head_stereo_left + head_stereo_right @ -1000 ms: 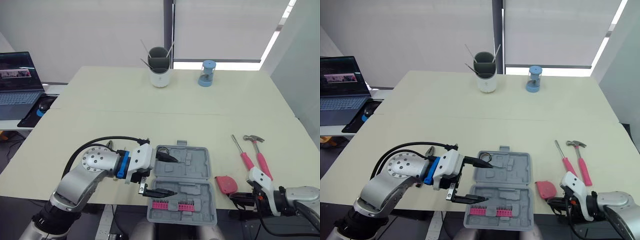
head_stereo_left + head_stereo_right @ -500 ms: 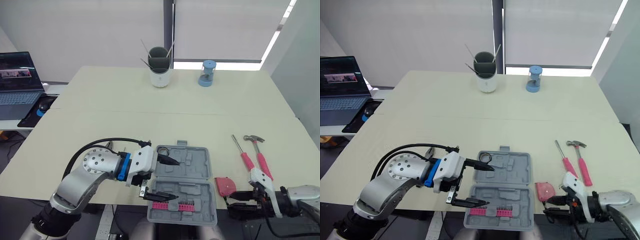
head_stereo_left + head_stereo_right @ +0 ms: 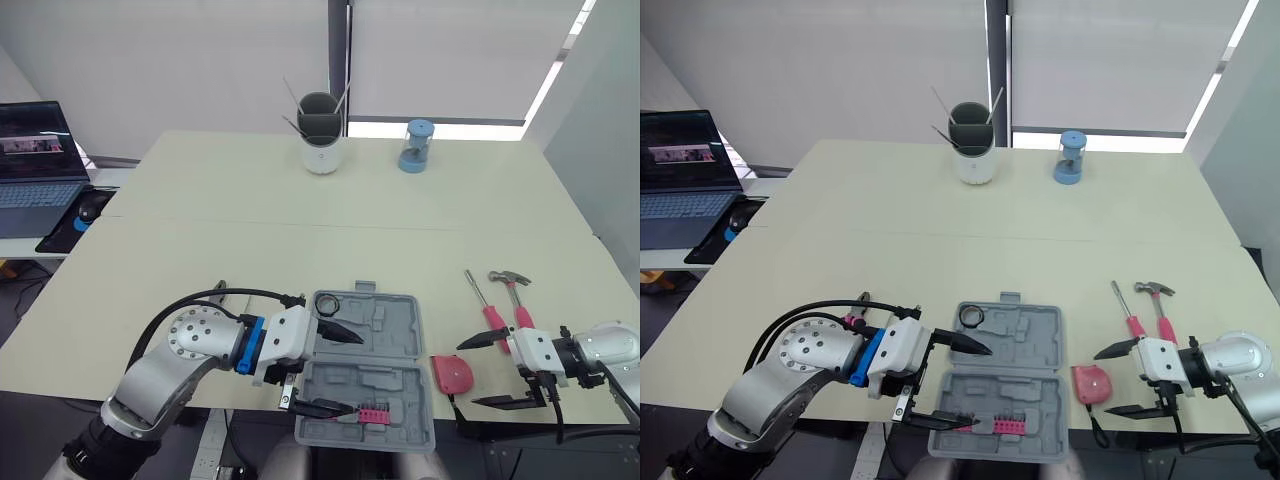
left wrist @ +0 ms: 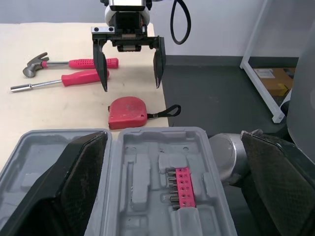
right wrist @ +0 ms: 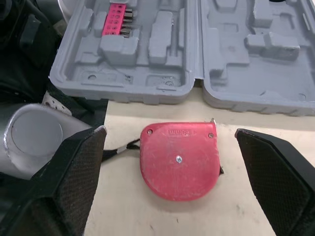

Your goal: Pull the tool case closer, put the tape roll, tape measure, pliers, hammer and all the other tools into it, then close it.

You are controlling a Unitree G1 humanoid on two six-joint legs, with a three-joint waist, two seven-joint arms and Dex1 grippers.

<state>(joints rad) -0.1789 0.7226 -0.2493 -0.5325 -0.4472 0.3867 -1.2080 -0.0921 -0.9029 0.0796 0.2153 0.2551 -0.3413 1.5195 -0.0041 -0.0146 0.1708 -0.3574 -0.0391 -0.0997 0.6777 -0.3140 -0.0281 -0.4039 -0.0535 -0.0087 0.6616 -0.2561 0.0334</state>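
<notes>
The grey tool case (image 3: 395,330) lies open at the table's front edge, with a pink bit holder (image 3: 370,412) in its near half and a tape roll (image 3: 327,301) in a far corner. My left gripper (image 3: 345,372) is open, one finger over each half at the case's left side. A red tape measure (image 3: 452,372) lies just right of the case. My right gripper (image 3: 468,375) stands open, just right of the tape measure and not touching it. Beyond it lie a pink-handled hammer (image 3: 520,310) and a pink-handled driver (image 3: 482,305).
At the back of the table stand a cup with sticks (image 3: 319,135) and a blue jar (image 3: 414,146). A laptop (image 3: 35,160) and a mouse (image 3: 83,215) sit on a side desk at far left. The case's near half overhangs the table's front edge.
My right gripper has opened and shifted slightly at the tape measure's right side. My left gripper has slid slightly toward the front.
</notes>
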